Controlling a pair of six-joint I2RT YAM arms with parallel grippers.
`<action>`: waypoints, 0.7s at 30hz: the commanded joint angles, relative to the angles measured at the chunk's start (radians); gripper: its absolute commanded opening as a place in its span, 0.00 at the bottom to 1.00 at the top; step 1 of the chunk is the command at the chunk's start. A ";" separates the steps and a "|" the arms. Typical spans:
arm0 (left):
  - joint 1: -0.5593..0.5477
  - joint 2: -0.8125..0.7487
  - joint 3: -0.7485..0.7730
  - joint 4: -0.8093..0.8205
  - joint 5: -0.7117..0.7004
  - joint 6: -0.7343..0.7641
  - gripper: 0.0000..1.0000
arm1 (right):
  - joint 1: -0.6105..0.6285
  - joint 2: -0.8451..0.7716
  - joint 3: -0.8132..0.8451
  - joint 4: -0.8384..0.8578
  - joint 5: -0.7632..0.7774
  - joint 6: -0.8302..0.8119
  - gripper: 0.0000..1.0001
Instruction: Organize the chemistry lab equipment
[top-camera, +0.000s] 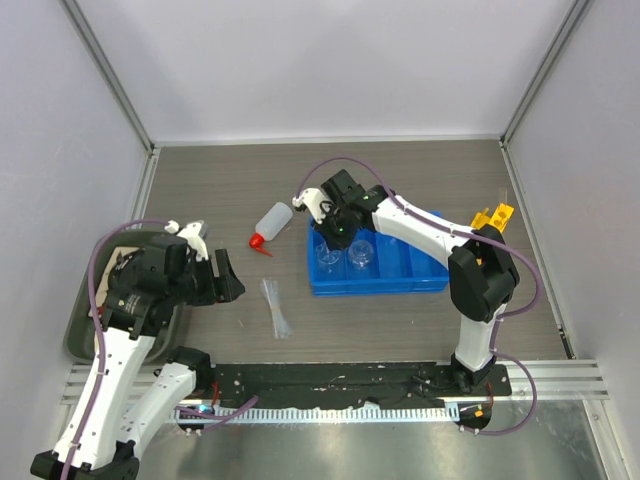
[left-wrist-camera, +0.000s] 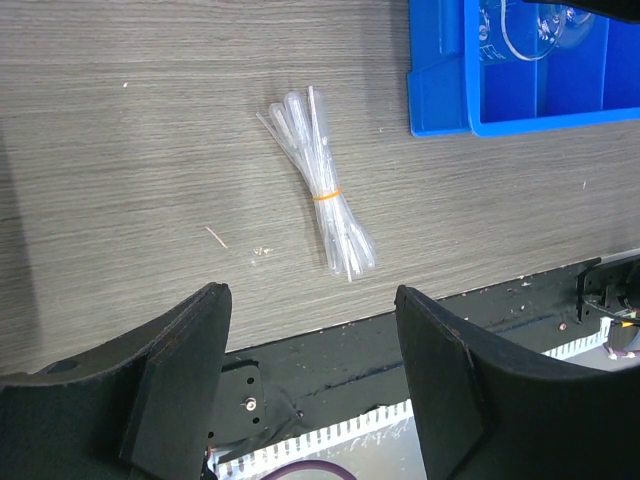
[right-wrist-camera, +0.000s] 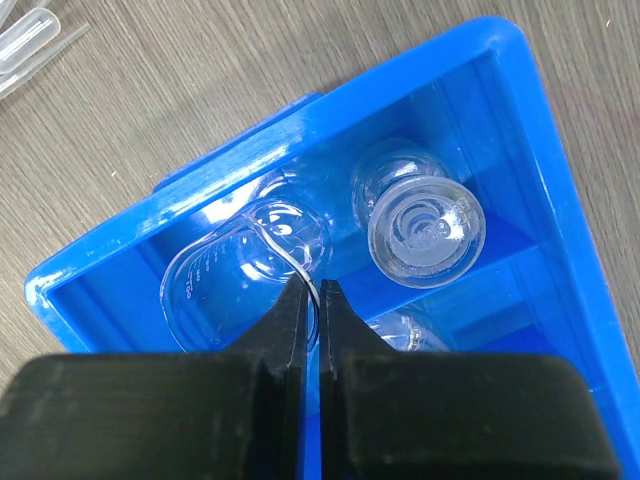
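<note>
Right gripper (right-wrist-camera: 313, 300) is pinching the thin rim of a clear beaker (right-wrist-camera: 215, 275), with its two fingers drawn in to a narrow slit and the glass wall sitting between them. The beaker is standing in the end compartment of the blue bin (top-camera: 420, 270), which is lying on the counter (top-camera: 220, 190) right of centre. A flask (right-wrist-camera: 425, 225) is standing just beside the beaker in the same compartment, seen mouth-on from above. Left gripper (left-wrist-camera: 312, 300) is hanging over the near-left part of the counter with its fingers spread wide and gripping nothing. A banded bundle of pipettes (left-wrist-camera: 320, 190) is lying flat beyond it, between this gripper and the bin and apart from both. The squeeze bottle (top-camera: 272, 222) is lying on its side near the counter's centre, with its red nozzle pointing toward the near right. The yellow rack (top-camera: 492, 217) is sitting toward the right edge, behind the right arm. A dark green tray (top-camera: 75, 335) is resting at the near-left corner.
</note>
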 joint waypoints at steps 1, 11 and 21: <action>-0.004 0.007 0.045 0.003 -0.012 0.011 0.71 | -0.001 0.012 -0.012 0.046 0.008 0.024 0.02; -0.004 0.008 0.048 -0.003 -0.013 0.009 0.71 | -0.001 0.003 -0.065 0.060 -0.015 0.044 0.16; -0.004 0.005 0.051 -0.005 -0.010 0.004 0.71 | -0.001 -0.032 -0.089 0.061 0.003 0.052 0.37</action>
